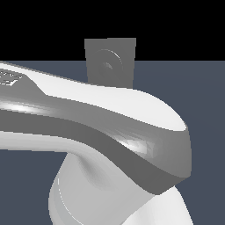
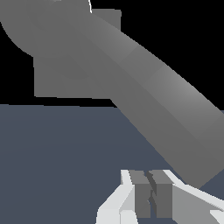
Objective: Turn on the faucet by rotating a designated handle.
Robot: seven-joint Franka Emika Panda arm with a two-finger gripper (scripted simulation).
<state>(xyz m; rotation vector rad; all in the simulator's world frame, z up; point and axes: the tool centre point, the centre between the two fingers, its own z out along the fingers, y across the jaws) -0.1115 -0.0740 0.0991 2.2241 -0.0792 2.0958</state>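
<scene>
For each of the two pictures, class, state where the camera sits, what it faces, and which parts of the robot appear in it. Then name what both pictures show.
Exterior view: off the arm, close behind it, facing the faucet, whose lower part is hidden by the white-and-grey arm link that fills most of the frame.
Wrist view: on the wrist, looking past the hand, its fingers together, at the handle slanting across the picture, with the square plate behind.
Shared: the faucet's grey plate and the dark blue-grey ground.
</scene>
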